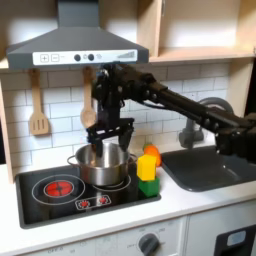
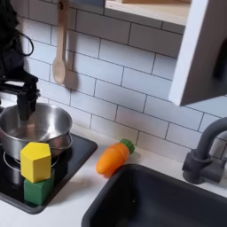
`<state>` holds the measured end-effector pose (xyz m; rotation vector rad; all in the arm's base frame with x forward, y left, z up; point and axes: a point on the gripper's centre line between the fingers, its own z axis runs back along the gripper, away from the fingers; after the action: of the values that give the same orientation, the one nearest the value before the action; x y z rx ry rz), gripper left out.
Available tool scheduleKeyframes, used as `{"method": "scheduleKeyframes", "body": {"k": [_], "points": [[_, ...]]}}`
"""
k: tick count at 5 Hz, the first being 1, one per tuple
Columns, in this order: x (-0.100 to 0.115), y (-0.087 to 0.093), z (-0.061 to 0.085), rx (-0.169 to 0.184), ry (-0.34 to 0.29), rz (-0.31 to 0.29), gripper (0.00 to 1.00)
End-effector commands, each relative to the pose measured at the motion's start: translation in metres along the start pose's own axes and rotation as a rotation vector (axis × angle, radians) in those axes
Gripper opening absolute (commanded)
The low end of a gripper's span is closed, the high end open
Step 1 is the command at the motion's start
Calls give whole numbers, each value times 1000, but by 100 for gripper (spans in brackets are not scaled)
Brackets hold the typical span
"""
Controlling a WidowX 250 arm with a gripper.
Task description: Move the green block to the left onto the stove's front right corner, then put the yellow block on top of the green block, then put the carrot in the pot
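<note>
Yellow block (image 2: 35, 161) sits stacked on the green block (image 2: 36, 191) at the stove's (image 2: 78, 152) front corner; the carrot (image 2: 113, 158) lies outside the pot (image 2: 49, 124), gripper (image 1: 107, 140) fingers apart, empty.

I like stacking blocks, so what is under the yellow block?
The green block sits right under the yellow block, on the corner of the black stove. The yellow block covers the green one's top, so that face is hidden.
</note>
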<state>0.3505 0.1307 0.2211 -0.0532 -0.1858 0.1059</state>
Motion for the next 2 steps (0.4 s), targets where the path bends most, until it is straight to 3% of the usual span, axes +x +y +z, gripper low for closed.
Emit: {"method": "scheduleKeyframes", "body": {"k": [1,2], "points": [[-10,4,-20,19,22,-53,100],[-12,4,-26,17,24,-57,100]]}}
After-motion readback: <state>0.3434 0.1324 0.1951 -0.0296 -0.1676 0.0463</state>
